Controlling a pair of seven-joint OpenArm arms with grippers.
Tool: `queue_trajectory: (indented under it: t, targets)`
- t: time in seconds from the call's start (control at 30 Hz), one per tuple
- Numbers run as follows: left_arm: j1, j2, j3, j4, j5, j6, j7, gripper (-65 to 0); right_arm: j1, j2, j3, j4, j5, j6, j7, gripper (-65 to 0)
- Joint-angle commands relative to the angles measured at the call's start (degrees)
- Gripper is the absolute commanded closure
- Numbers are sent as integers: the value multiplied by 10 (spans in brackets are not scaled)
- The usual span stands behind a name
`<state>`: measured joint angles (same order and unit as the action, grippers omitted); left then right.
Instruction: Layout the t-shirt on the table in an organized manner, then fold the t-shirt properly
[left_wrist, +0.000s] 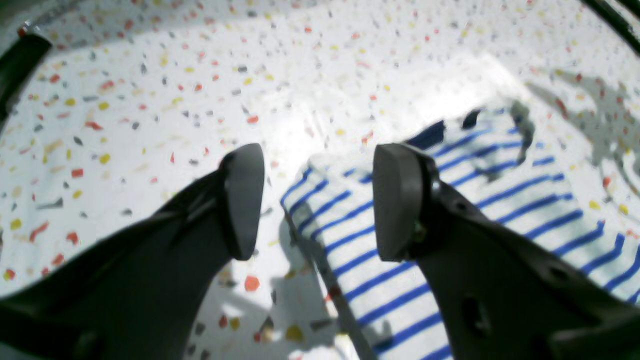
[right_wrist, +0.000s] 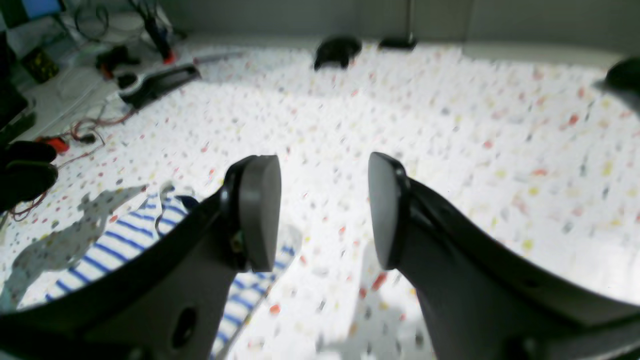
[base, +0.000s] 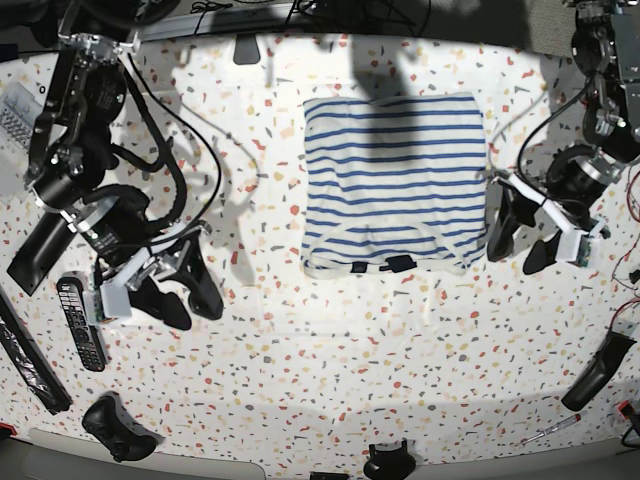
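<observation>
Here t-shirt (base: 394, 184) folded between arms, nearer left fingers (base: 502, 229).

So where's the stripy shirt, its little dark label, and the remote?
shirt (base: 394, 180), base view, middle of the striped cloth
label (base: 399, 264), base view, the dark tag at the collar
remote (base: 79, 322), base view, its button face

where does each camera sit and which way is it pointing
left wrist: rides on the left arm, aimed down past its open left gripper at the t-shirt edge.
right wrist: rides on the right arm, facing across the table through the open right gripper.
base: overhead, looking down on the table, the folded t-shirt and both arms.
shared: all three views show the striped t-shirt on the speckled table.
</observation>
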<state>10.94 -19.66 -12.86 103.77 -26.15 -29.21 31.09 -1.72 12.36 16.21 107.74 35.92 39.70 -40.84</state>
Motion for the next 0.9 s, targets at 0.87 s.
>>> queue_trajectory:
  t: [0.87]
  targets:
    - [282,-47,-109,221,36,67,84,-314,-243,5,274,171,216,3,-247,-276]
